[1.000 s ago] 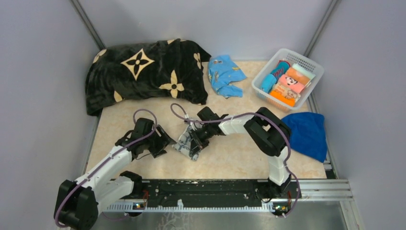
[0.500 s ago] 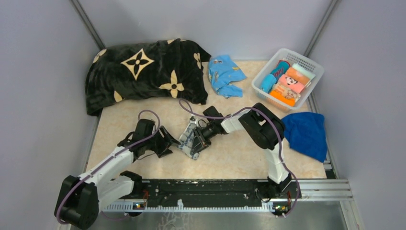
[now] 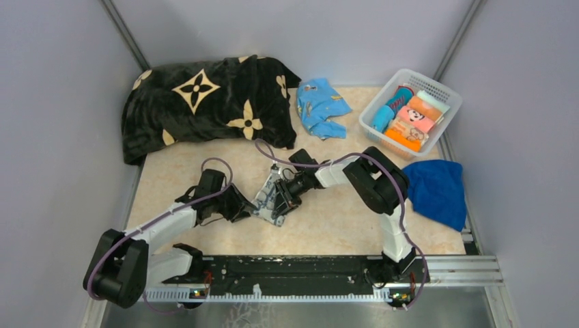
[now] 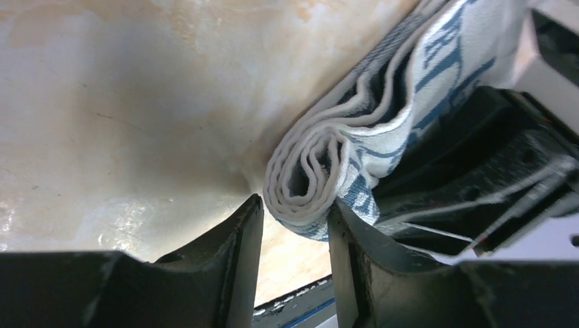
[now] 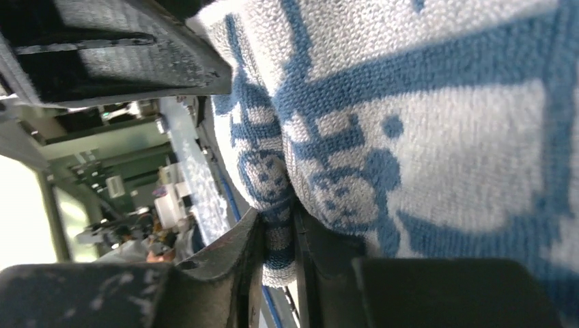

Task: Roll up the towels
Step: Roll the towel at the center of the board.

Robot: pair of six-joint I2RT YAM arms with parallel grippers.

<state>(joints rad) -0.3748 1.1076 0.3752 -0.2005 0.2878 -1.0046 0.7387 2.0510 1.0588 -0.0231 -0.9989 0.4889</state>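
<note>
Rolled edge of white towel (image 4: 321,171) sits between parted left jaws; right jaws pinch its fold.

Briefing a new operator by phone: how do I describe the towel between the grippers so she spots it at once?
At the middle of the beige table, between the left gripper and the right gripper, lies a rolled white towel. Only it is white with dark-blue print; the turquoise towel lies at the back, the royal-blue towel at the right edge.
</note>
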